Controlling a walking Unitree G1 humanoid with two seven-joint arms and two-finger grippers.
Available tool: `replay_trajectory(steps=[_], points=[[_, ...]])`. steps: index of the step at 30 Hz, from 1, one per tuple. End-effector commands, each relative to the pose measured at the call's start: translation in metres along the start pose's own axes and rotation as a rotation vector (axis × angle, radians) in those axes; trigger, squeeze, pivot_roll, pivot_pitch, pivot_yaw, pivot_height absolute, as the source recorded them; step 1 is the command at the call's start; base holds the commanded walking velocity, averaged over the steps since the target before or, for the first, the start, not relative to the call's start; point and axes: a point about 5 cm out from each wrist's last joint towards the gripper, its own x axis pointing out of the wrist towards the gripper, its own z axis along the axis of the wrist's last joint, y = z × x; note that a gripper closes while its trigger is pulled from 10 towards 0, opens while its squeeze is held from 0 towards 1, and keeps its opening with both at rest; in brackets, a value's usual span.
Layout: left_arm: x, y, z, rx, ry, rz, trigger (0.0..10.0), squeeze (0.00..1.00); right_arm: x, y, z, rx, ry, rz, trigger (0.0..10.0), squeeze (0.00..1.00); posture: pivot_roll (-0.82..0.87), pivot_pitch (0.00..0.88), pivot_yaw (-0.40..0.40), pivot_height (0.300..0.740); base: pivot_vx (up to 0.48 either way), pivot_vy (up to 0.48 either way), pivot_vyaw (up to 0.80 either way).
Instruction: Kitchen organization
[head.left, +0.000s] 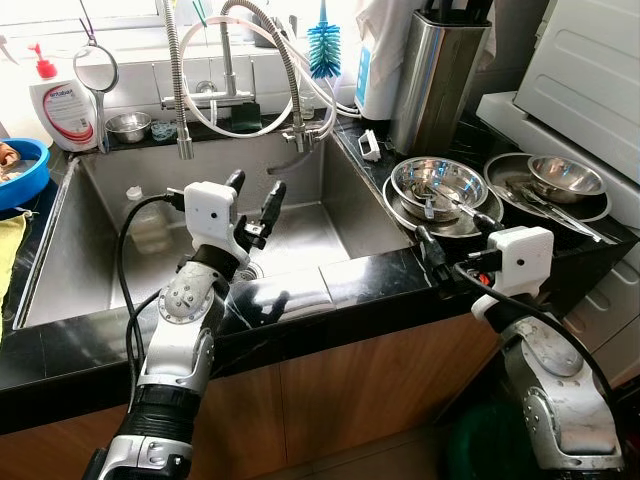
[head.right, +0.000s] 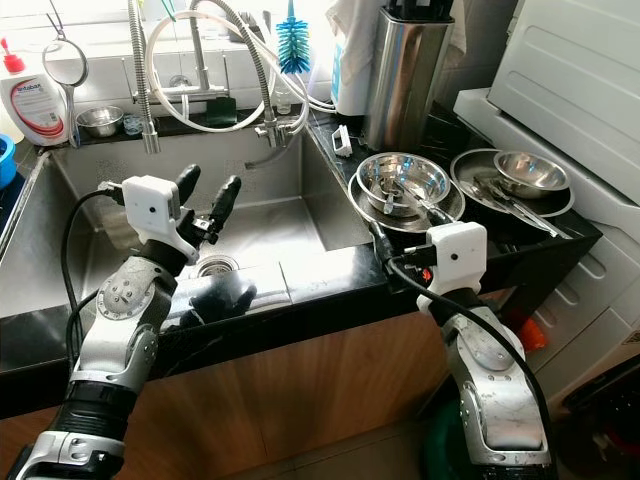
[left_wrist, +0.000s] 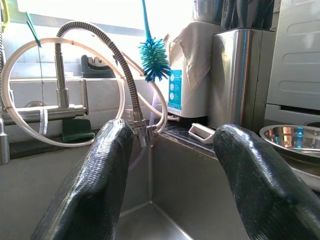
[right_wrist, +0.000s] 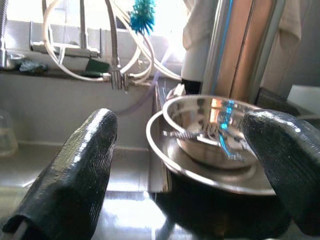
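Note:
My left gripper (head.left: 256, 186) is open and empty, held over the front of the steel sink (head.left: 320, 235). Between its fingers (left_wrist: 95, 185) I see the sink's back wall and a faucet hose (left_wrist: 125, 70). My right gripper (head.right: 381, 243) is open at the counter's front edge, just short of a stack of steel bowls (head.left: 438, 185) with utensils lying in the top one. In the right wrist view that stack (right_wrist: 210, 130) lies straight ahead between the fingers (right_wrist: 75, 175). A second steel bowl on a plate (head.left: 562, 180) with tongs stands further right.
A glass jar (head.left: 150, 225) sits in the sink's left side. Behind the sink are a soap bottle (head.left: 65, 110), a small steel bowl (head.left: 128, 125), a spring faucet (head.left: 180, 80) and a blue brush (head.left: 323, 50). A steel knife holder (head.left: 435, 70) and a white appliance (head.left: 590, 70) stand at the right; a blue bowl (head.left: 20, 170) is far left.

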Motion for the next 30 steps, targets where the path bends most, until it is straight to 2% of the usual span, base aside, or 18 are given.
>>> replay_trajectory(steps=[1, 6, 14, 21, 30], points=[[0.004, -0.002, 0.004, -0.009, -0.008, -0.003, 10.0, 0.0, 0.002, 0.001, 0.011, -0.003, -0.043, 0.023, 10.0, 0.0, -0.01, 0.0, -0.026, 0.74, 0.0, 0.0, 0.0], [0.004, -0.002, 0.004, -0.015, -0.007, 0.003, 10.0, 0.0, 0.004, 0.008, 0.015, 0.012, -0.054, 0.082, 10.0, 0.0, -0.01, 0.0, -0.029, 0.74, 0.0, 0.0, 0.0], [0.003, -0.004, 0.002, -0.023, 0.002, -0.002, 10.0, 0.0, 0.001, 0.015, 0.001, 0.015, 0.04, 0.177, 10.0, 0.0, -0.01, 0.0, -0.029, 0.74, 0.0, 0.0, 0.0], [0.002, -0.005, -0.001, -0.032, 0.01, -0.007, 10.0, 0.0, 0.005, 0.001, 0.0, -0.029, 0.05, 0.086, 10.0, 0.0, -0.01, 0.0, -0.033, 0.74, 0.0, 0.0, 0.0], [0.002, -0.008, -0.001, -0.037, 0.01, -0.009, 10.0, 0.0, 0.01, -0.009, -0.006, -0.065, 0.106, 0.014, 10.0, 0.0, 0.0, 0.0, -0.037, 0.74, 0.0, 0.0, 0.0]])
